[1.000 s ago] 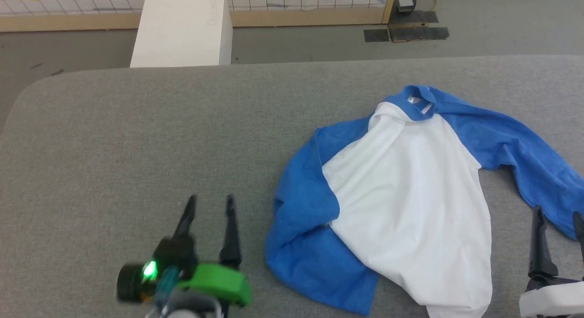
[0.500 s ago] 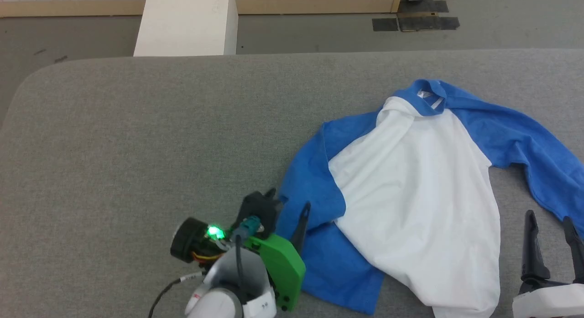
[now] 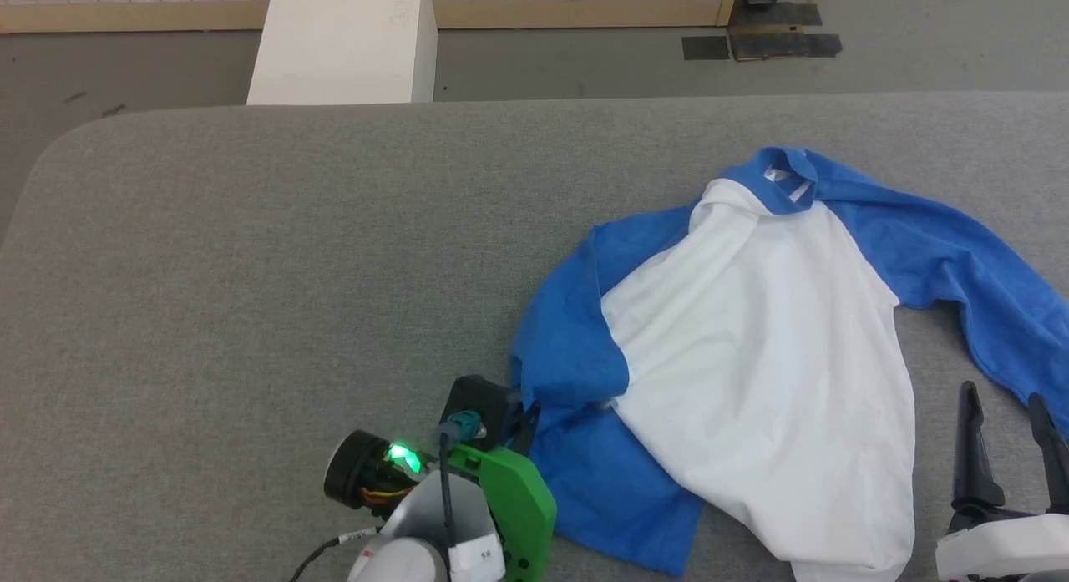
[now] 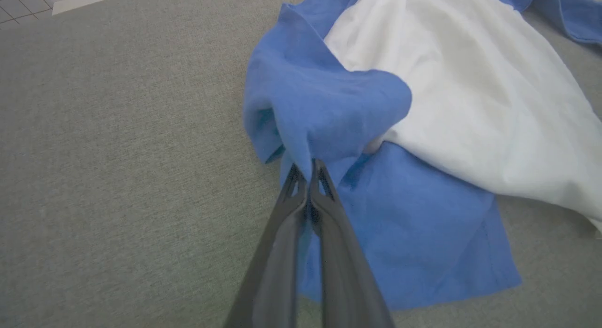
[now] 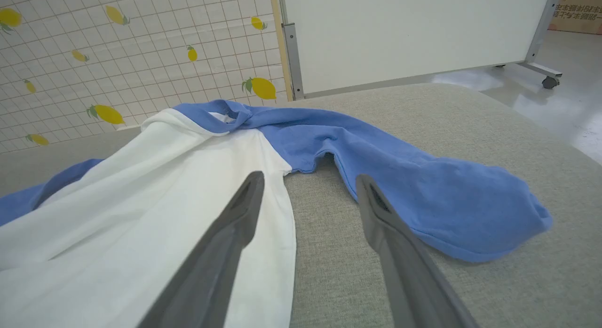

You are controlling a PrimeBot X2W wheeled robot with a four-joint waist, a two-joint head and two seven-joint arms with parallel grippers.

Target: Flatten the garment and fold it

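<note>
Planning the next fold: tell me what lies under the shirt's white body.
Some blue cloth slips beneath the garment's white body at its left edge. How far it runs underneath is covered.

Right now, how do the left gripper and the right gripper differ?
The left gripper has its jaws shut on a bunched fold of the T-shirt's blue sleeve; the right gripper has its jaws open and holds nothing. The left gripper is at the cloth's edge on the robot's left; the right gripper points into the gap between the white body and the other sleeve. Both are at the near side of the grey tabletop.
</note>
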